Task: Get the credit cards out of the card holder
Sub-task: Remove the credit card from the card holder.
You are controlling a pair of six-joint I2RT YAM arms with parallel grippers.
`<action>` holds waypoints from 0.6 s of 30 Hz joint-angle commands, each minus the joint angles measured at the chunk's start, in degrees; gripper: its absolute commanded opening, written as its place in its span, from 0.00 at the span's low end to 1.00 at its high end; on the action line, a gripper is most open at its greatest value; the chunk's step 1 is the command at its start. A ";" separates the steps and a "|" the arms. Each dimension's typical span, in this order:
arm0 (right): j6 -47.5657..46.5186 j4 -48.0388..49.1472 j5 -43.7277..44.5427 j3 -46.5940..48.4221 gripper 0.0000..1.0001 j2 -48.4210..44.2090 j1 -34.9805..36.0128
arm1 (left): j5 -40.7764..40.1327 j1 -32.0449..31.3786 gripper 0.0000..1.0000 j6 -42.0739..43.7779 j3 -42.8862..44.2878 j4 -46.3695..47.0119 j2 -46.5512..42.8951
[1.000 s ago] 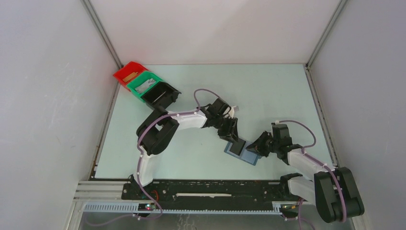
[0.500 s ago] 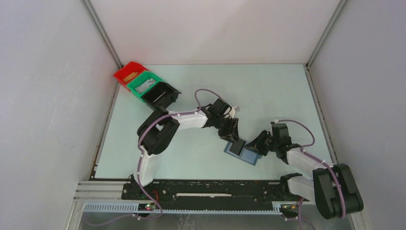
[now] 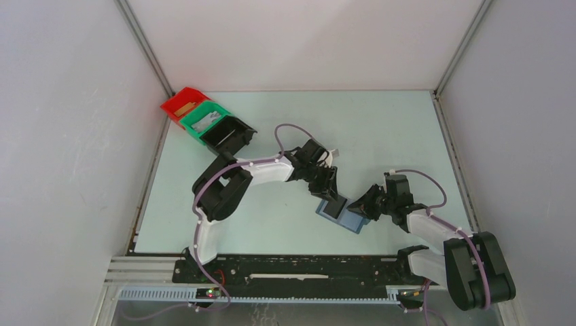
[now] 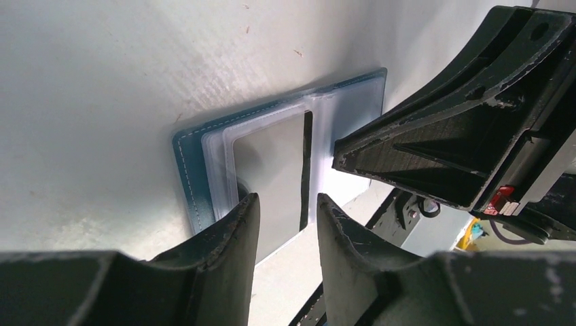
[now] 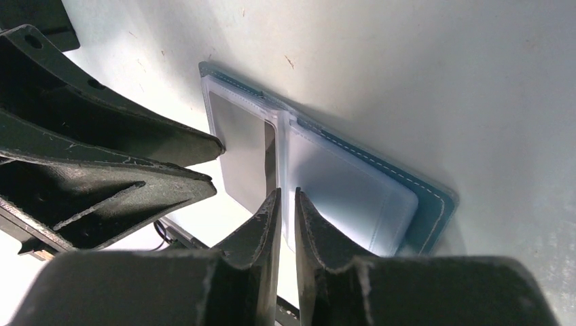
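We see the card holder (image 3: 346, 219) lying spread open on the table (image 3: 380, 136), right of centre, towards the near edge. The left end effector (image 3: 331, 198) is over its left half and the right end effector (image 3: 362, 206) over its right. One card (image 4: 272, 173) sits in the left half's sleeve. The row of bins (image 3: 207, 122) is in the far-left corner, well apart.

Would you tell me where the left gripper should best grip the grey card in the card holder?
Probably the end of the grey card nearest the left gripper, approached low from that side: it lies flat in the card holder's clear sleeve, and that end seems to poke out between the open jaws.
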 commanded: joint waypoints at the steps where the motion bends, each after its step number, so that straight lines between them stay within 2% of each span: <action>1: 0.18 1.05 0.29 -0.08 0.21 -0.44 0.05 | -6.06 0.05 0.42 2.00 -2.81 -0.39 -3.54; 13: 0.21 0.89 0.29 -0.08 0.21 -0.64 0.14 | -7.11 0.17 0.42 2.01 -4.41 2.18 -7.75; 18: 0.40 1.12 0.30 -0.08 0.21 -0.62 0.14 | -3.80 0.91 0.42 1.63 -3.92 2.08 -6.43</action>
